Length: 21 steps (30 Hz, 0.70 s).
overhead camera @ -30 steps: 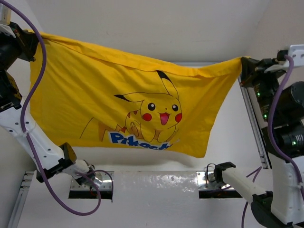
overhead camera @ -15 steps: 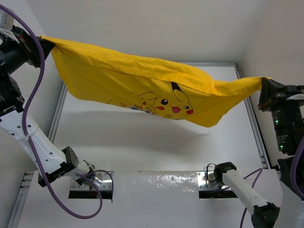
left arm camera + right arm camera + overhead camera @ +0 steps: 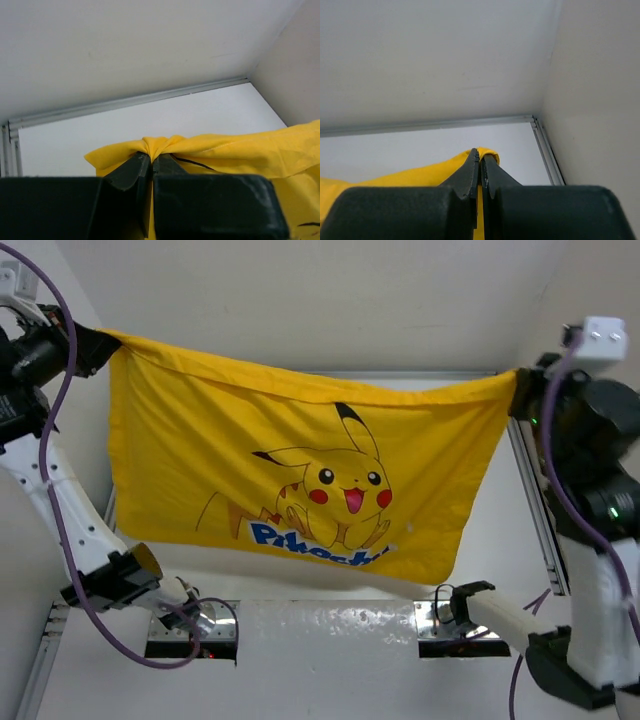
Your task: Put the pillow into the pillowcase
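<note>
The yellow pillowcase (image 3: 300,480) with the Pikachu print and blue lettering hangs spread in the air between my two grippers. My left gripper (image 3: 100,340) is shut on its upper left corner, which bunches between the jaws in the left wrist view (image 3: 152,156). My right gripper (image 3: 518,390) is shut on its upper right corner, seen pinched in the right wrist view (image 3: 481,159). The cloth (image 3: 260,145) hangs well above the table. The pillow is not in view.
A white table (image 3: 500,500) with metal rails (image 3: 532,500) along its sides lies under the cloth. White walls (image 3: 330,300) close in at the back and right. The arm bases (image 3: 190,625) sit at the near edge.
Both grippers have swung the pillowcase: it hung spread, then showed as a narrower band, and now hangs spread again, print facing the camera.
</note>
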Available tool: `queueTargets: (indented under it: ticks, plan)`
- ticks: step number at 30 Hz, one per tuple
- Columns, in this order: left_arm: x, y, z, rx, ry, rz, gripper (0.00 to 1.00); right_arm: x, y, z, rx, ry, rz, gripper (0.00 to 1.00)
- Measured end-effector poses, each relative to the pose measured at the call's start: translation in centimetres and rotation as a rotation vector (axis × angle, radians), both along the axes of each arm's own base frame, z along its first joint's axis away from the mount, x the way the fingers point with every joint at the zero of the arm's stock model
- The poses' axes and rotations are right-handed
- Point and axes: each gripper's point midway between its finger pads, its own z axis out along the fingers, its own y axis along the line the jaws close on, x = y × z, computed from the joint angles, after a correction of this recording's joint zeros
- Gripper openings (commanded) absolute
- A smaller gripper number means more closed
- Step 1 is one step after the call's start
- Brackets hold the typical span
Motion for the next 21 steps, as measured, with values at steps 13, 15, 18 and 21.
queueTargets:
  ticks: [13, 15, 18, 21]
  plan:
    - [22.5, 3.0, -30.2, -0.034, 0.584, 0.129, 0.63, 28.6, 0.1, -28.3, -0.001, 0.674, -0.198, 0.81]
    - [26.5, 5.8, -35.2, 0.002, 0.625, 0.235, 0.77, 33.6, -2.0, -31.6, 0.016, 0.69, -0.262, 0.84]
    - [25.5, 8.9, -41.4, 0.045, 0.77, 0.365, 0.88, 34.9, -4.2, -35.2, 0.03, 0.732, -0.316, 0.87]
    - [24.2, 11.1, -41.6, 0.08, 0.8, 0.439, 0.9, 31.2, -5.3, -36.7, 0.023, 0.805, -0.339, 0.9]
